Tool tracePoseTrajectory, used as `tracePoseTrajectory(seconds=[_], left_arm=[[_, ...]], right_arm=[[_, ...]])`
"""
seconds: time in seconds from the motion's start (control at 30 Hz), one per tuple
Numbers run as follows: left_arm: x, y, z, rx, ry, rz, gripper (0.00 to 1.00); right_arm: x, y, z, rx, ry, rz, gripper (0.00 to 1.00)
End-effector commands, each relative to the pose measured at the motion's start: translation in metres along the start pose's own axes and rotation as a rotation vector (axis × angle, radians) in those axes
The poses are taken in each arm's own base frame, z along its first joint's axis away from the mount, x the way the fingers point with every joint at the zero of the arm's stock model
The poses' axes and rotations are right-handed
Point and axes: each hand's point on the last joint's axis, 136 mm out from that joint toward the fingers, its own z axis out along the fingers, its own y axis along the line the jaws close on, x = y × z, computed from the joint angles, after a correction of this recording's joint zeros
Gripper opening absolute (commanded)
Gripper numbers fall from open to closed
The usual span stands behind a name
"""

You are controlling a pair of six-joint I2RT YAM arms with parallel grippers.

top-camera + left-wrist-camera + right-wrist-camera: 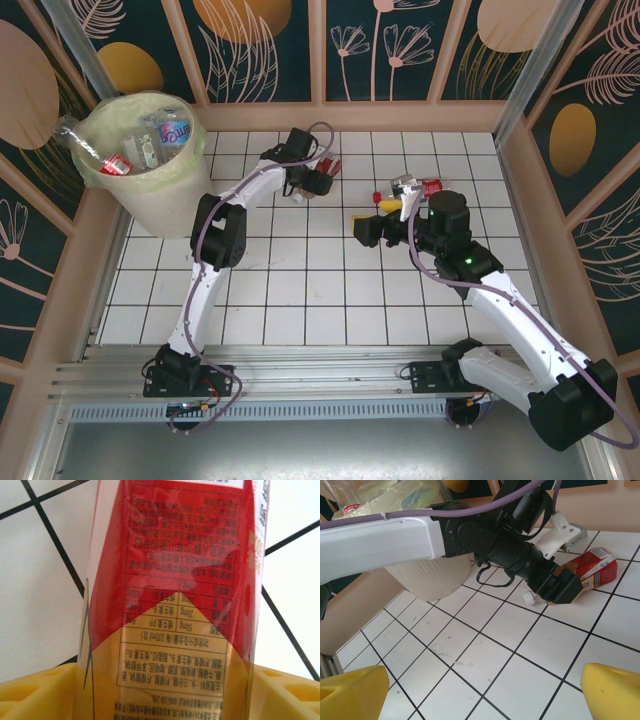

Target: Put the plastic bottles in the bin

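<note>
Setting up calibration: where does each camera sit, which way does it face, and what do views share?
Top external: above and behind the bases, looking down on white tiled table and cream round bin; left arm, right arm show.
Left wrist: on the left arm, close on a red-labelled plastic bottle; its yellow fingers flank it.
Right wrist: low, facing the left tool; own yellow fingers show.
Shared: both wrist views show that bottle.

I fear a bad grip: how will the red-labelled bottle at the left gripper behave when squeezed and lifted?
The red-labelled bottle looks crushed, so it is probably light and easily dented. Its glossy label may slip. Lying on its side on the tiles, it might roll if nudged.
</note>
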Motion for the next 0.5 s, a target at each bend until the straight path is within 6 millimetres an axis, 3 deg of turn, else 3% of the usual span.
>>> tracePoseTrajectory(seconds=[0.0, 0.1, 0.23, 0.37, 0.47], left_arm=[[-0.008, 0.003, -0.001, -0.011, -0.015, -0.011, 0.71], [-0.016, 0.002, -0.008, -0.009, -0.034, -0.018, 0.66], [-0.039, -0.006, -0.034, 0.019, -0.097, -0.032, 0.63], [-0.073, -0.018, -0.078, 0.064, -0.202, -0.048, 0.63], [-0.103, -0.027, -0.123, 0.093, -0.304, -0.058, 0.64]], right_arm=[[-0.011, 0.004, -0.006, 0.005, -0.034, -0.032, 0.99], [-0.012, 0.004, -0.006, 0.007, -0.037, -0.033, 0.99], [-0.013, 0.006, -0.006, -0.001, -0.041, -0.033, 0.99], [-0.018, 0.015, -0.008, -0.046, -0.060, -0.042, 0.99], [-0.024, 0.024, -0.010, -0.093, -0.082, -0.052, 0.99]])
